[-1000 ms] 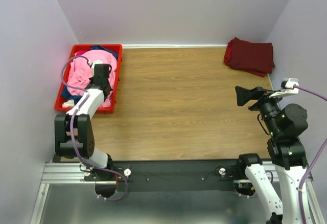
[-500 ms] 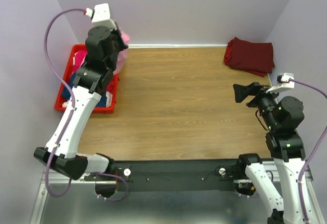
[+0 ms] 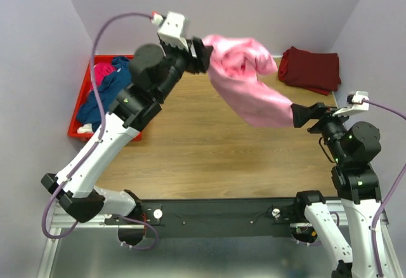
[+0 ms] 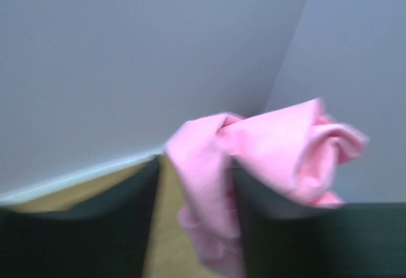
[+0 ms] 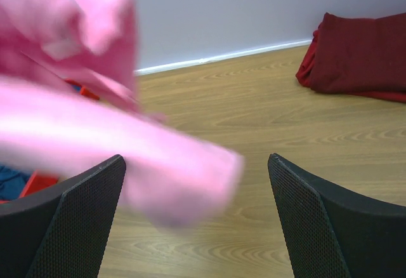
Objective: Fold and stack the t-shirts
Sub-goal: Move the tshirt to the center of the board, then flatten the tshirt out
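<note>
A light pink t-shirt [image 3: 250, 81] streams through the air over the middle of the table, blurred. One end lies between the fingers of my raised left gripper [image 3: 204, 56], whose jaws stand apart; in the left wrist view the pink t-shirt [image 4: 279, 145] touches only the right finger [image 4: 298, 240], with table showing beside it. Its free end reaches my right gripper [image 3: 304, 114], which is open; the pink cloth [image 5: 127, 157] crosses in front of the gripper [image 5: 195, 160]. A folded dark maroon t-shirt [image 3: 309, 68] lies at the far right corner. Navy [image 3: 104, 94] and magenta [image 3: 104, 72] t-shirts sit in the crate.
The red plastic crate [image 3: 79, 110] stands at the far left against the wall. Grey walls close in the table on three sides. The maroon t-shirt [image 5: 361, 49] lies ahead and right of my right gripper, on wood-grain table [image 3: 209, 145].
My left arm rose from the crate with the pink t-shirt and swung right over the table. Its jaws have parted and the shirt flies rightward. The right arm barely moved.
</note>
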Tool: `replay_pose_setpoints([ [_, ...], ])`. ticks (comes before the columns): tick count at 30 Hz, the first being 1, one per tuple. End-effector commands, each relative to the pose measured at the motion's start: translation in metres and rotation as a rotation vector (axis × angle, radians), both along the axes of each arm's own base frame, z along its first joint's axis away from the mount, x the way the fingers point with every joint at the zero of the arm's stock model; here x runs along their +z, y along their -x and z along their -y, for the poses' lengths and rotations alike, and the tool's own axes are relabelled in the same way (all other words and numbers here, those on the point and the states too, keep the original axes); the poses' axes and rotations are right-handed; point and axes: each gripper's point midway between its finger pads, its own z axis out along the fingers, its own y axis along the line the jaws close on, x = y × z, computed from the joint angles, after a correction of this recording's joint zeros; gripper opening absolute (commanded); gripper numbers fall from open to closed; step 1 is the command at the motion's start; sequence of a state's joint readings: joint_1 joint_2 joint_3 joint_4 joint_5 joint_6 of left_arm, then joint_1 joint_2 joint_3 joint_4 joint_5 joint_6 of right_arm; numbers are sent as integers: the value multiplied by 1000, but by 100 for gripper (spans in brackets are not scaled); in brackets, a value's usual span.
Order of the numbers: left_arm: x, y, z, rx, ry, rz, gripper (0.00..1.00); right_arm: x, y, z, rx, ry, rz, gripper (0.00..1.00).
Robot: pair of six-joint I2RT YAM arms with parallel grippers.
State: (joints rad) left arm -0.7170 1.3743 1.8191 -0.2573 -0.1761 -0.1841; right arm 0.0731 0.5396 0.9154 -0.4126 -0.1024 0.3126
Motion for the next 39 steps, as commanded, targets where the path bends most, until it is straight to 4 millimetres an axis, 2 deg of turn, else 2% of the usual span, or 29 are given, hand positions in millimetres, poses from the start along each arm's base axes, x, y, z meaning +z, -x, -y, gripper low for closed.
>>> replay_pose_setpoints([
  [1, -98, -18, -18, 138, -109, -102, 86, 10, 8, -1, 12, 13, 41, 100],
  [3, -133, -21, -31, 207, -138, -154, 92, 5, 10, -3, 24, 15, 37, 100],
  [4, -170, -19, -34, 217, -170, -218, 92, -1, 10, -5, 37, 17, 30, 100],
  [6, -190, -8, -42, 221, -156, -260, 92, -7, 12, -10, 66, 18, 17, 100],
  [7, -215, 1, -45, 215, -151, -313, 92, -12, 12, -14, 87, 18, 3, 100],
  [10, -251, 20, -40, 147, -140, -410, 92, -28, 7, -16, 93, -5, -59, 100],
  [11, -273, 31, -38, 123, -126, -467, 92, -35, 5, -15, 84, -14, -84, 100],
  [12, -284, 41, -32, 81, -117, -504, 91, -44, 2, -14, 69, -24, -128, 100],
  [13, -295, 48, -27, 56, -112, -532, 90, -56, -5, -13, 52, -47, -187, 100],
  [14, -315, 62, -18, 14, -100, -589, 90, -69, -8, -13, 45, -49, -243, 100],
  [16, -332, 73, -8, -22, -102, -638, 89, -99, -21, -14, 35, -54, -374, 100],
  [17, -347, 79, -2, -39, -115, -668, 88, -110, -24, -14, 30, -57, -423, 100],
  [18, -353, 87, 8, -74, -118, -689, 88, -125, -25, -11, 2, -58, -488, 100],
  [20, -364, 91, 19, -93, -131, -719, 87, -159, -32, -14, 3, -65, -622, 100],
  [22, -369, 95, 27, -112, -147, -735, 82, -187, -38, -17, 8, -64, -732, 98],
  [24, -368, 95, 32, -119, -150, -735, 81, -202, -45, -19, 12, -74, -780, 87],
  [25, -367, 94, 31, -117, -150, -732, 81, -215, -48, -22, 22, -76, -825, 76],
  [27, -365, 94, 30, -111, -149, -725, 81, -224, -57, -24, 24, -88, -834, 66],
  [28, -364, 94, 28, -107, -151, -720, 81, -229, -60, -27, 22, -106, -845, 64],
  [34, -364, 100, 16, -89, -175, -724, 81, -278, -59, -43, 36, -228, -960, 59],
  [37, -365, 103, 10, -83, -175, -727, 82, -298, -55, -47, 44, -256, -980, 56],
  [39, -363, 105, 8, -84, -171, -725, 82, -304, -55, -54, 86, -281, -971, 56],
])
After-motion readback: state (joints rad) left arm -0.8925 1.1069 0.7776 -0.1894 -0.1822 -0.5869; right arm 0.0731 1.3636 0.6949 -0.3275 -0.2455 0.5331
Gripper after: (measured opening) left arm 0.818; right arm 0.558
